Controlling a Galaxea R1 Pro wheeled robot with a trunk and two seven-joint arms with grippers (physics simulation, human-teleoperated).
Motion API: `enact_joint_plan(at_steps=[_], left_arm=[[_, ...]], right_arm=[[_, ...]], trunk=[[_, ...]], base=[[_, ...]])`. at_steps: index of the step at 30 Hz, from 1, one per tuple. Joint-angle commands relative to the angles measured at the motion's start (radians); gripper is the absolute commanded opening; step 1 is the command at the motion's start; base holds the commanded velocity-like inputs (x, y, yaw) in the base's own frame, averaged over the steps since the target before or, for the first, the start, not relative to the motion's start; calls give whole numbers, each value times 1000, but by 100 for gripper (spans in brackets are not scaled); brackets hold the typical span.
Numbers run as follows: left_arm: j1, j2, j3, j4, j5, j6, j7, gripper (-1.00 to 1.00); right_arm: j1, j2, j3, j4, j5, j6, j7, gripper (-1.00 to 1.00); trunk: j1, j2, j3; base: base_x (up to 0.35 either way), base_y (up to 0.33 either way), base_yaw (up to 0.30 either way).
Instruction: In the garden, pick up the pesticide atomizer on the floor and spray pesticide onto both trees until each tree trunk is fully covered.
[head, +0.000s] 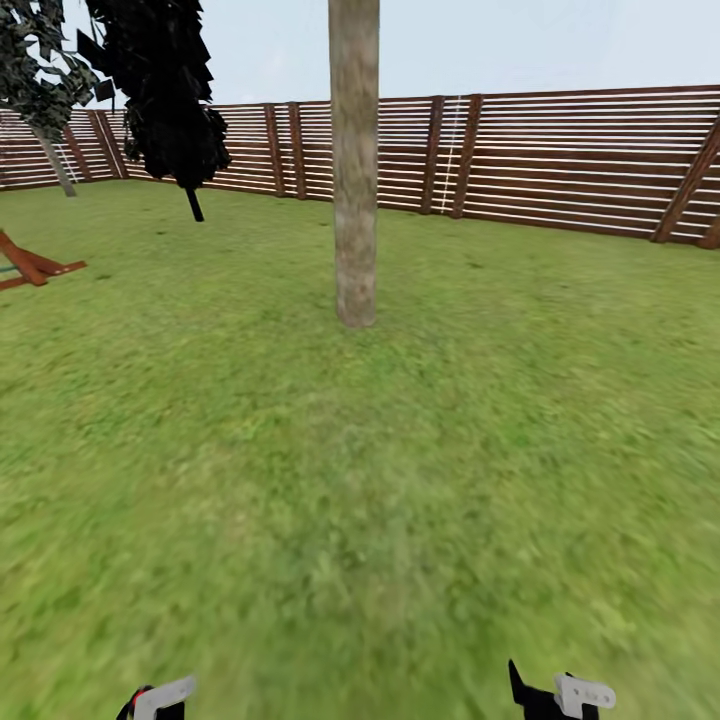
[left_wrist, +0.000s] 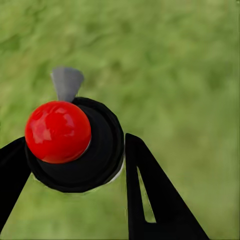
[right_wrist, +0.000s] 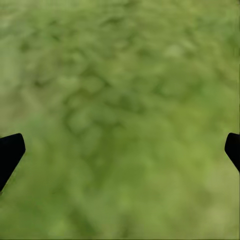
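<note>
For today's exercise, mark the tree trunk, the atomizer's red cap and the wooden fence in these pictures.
tree trunk (head: 354, 190): head view, on the middle of the pale mottled bark.
red cap (left_wrist: 58, 131): left wrist view, on the glossy dome between the black fingers.
wooden fence (head: 570, 160): head view, on the horizontal slats right of the trunk.

The left gripper (left_wrist: 75, 170) has flat, matt black fingers (left_wrist: 155, 200) that taper to a point; one finger has a long triangular opening cut through it. The right gripper (right_wrist: 120, 150) shows black, blunt fingertips (right_wrist: 10, 152). In the head view, both wrists carry a small light-grey bracket (head: 585, 692) on black housing, the left one with a red detail.
</note>
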Motion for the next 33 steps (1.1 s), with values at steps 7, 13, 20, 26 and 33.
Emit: enact_joint_plan(at_steps=[7,13,20,26,33], left_arm=[[0,-1,0,0,0,0,0,-100],[0,-1,0,0,0,0,0,-100],[0,-1,0,0,0,0,0,-100],[0,-1,0,0,0,0,0,-100],[0,-1,0,0,0,0,0,-100]], right_arm=[[0,0,0,0,0,0,0,100],[0,0,0,0,1,0,0,100],[0,0,0,0,1,1,0,100],[0,0,0,0,1,0,0,100],[0,0,0,0,1,0,0,100]], trunk=[[0,0,0],[0,0,0],[0,0,0],[0,0,0],[0,0,0]], base=[[339,0,13],[339,0,0],[339,0,0],[339,0,0],[339,0,0]])
